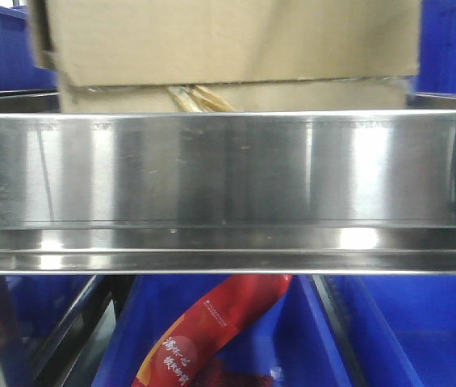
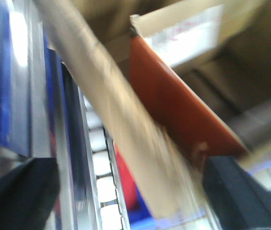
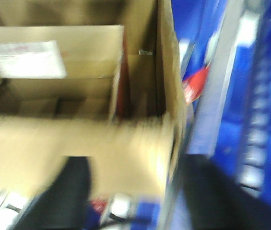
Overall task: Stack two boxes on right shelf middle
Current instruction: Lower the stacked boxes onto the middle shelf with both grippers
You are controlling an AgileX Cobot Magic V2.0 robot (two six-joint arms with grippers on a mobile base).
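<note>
In the front view an upper cardboard box [image 1: 228,36] sits over a lower cardboard box [image 1: 292,97] behind the steel shelf lip [image 1: 228,185]; neither gripper shows there. In the blurred left wrist view my left gripper [image 2: 130,196] has its fingers wide apart on either side of a cardboard box wall [image 2: 125,115], with an orange inner flap [image 2: 178,105] beside it. In the blurred right wrist view my right gripper [image 3: 140,191] is open, with its fingers apart around the near wall [image 3: 53,148] of an open box bearing a white label [image 3: 25,60].
Below the shelf lip are blue bins [image 1: 389,339], one holding a red packet [image 1: 211,330]. Blue crates [image 1: 453,48] flank the boxes. Steel shelf rails [image 2: 68,143] run close beside the left gripper, and a steel upright [image 3: 217,96] and blue bins [image 3: 269,120] stand right of the box.
</note>
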